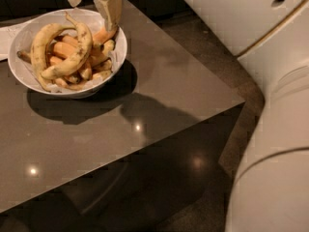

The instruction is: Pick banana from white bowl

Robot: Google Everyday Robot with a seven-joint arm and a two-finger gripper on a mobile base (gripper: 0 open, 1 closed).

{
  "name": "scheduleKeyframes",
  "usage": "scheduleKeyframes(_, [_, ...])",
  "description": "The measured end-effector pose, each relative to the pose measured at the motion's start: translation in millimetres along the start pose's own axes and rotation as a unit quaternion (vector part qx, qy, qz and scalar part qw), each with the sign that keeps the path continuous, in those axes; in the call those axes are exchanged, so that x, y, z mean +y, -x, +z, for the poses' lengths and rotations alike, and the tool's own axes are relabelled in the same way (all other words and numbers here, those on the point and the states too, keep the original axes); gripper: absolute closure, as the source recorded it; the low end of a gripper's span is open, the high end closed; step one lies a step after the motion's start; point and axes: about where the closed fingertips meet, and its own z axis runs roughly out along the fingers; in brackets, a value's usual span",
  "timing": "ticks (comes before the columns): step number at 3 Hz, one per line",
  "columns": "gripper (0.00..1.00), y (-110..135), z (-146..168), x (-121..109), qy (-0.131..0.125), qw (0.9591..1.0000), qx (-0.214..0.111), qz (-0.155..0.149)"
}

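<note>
Cream two-finger gripper (pixel 91 0) hangs over far rim of wide round white bowl (pixel 119 52), fingers spread; long speckled yellow banana (pixel 77 52) lies atop the pile against a paler arched banana (pixel 37 47), so a descent risks pinching a neighbour or clipping the rim.
</note>
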Motion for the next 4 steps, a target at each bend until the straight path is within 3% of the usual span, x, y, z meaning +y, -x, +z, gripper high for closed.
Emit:
scheduleKeyframes(1, [0.32,6,9,-7,0.0,0.9997,-0.023,0.0])
scheduleKeyframes(3, [0.43,21,32,-22,0.007,0.9976,-0.068,-0.007])
scheduleKeyframes(4, [0.44,30,42,-24,0.013,0.9959,-0.089,-0.007])
